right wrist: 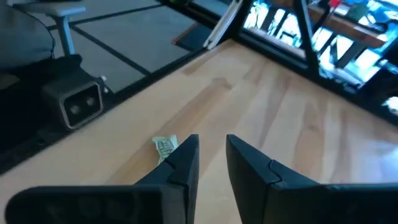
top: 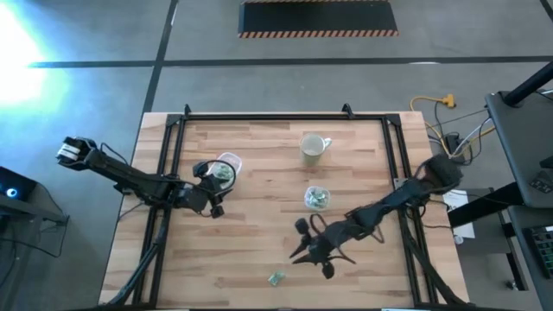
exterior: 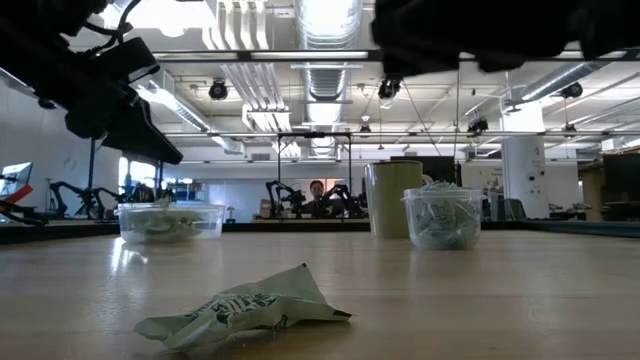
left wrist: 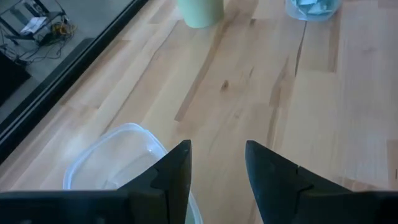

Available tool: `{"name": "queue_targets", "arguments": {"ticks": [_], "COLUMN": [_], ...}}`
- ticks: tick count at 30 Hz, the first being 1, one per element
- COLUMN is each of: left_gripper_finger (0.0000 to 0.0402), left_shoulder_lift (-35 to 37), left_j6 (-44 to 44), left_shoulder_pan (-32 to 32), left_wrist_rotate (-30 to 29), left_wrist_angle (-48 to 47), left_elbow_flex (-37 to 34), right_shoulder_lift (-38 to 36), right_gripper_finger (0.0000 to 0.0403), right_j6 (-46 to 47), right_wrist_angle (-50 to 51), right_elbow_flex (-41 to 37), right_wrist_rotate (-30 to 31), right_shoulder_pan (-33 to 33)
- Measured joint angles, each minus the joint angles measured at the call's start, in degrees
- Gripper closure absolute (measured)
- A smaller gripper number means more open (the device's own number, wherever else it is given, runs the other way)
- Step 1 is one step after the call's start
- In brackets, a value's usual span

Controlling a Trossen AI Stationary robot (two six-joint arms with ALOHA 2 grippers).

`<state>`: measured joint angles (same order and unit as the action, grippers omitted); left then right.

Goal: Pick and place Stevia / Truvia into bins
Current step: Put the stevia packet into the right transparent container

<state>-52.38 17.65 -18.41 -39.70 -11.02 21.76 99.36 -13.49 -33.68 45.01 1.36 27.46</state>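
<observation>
One green-and-white Stevia packet (top: pixel 276 278) lies crumpled and flat on the wood near the table's near edge (exterior: pixel 245 308) (right wrist: pixel 165 148). My right gripper (right wrist: pixel 212 146) hovers open just above and beside it (top: pixel 311 250), holding nothing. The wide clear bin (top: pixel 225 169) (exterior: pixel 170 222) stands left of centre with packets in it. My left gripper (left wrist: pixel 217 155) is open and empty right next to its rim (left wrist: pixel 118 146) (top: pixel 212 197). The smaller clear bin (top: pixel 316 198) (exterior: pixel 441 218) stands mid-table, filled with packets.
A pale mug (top: pixel 313 149) (exterior: pixel 392 198) (left wrist: pixel 200 12) stands toward the far edge, behind the small bin. Black rails (top: pixel 173 130) frame the table's sides and far edge. A small camera (right wrist: pixel 78 102) sits at the near edge. Bare wood lies between the two arms.
</observation>
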Motion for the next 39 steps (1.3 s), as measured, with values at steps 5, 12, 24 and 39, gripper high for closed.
{"name": "queue_targets", "arguments": {"ticks": [5,12,24,39], "left_gripper_finger": [0.0267,0.0267,0.0267,0.0267], "left_shoulder_lift": [0.04,0.0,-0.04,-0.07], "left_j6": [0.04,0.11,0.31,1.29], "left_shoulder_pan": [0.0,0.0,0.04,0.02], "left_wrist_rotate": [-0.02,0.07,0.38,0.44], "left_wrist_angle": [0.06,0.06,0.15,0.04], "left_elbow_flex": [-0.09,-0.43,-0.71,-0.95], "right_shoulder_lift": [8.03,16.81,25.85,26.38], "right_gripper_finger": [0.0311,0.0268,0.0225,0.0262], "right_j6": [0.11,2.9,2.93,2.79], "right_wrist_angle": [-0.76,6.99,24.69,28.09], "right_elbow_flex": [5.43,15.22,29.9,30.75], "right_wrist_rotate": [-5.05,-10.43,-16.81,-16.42], "right_shoulder_pan": [-2.12,-3.41,-3.47,-3.51]}}
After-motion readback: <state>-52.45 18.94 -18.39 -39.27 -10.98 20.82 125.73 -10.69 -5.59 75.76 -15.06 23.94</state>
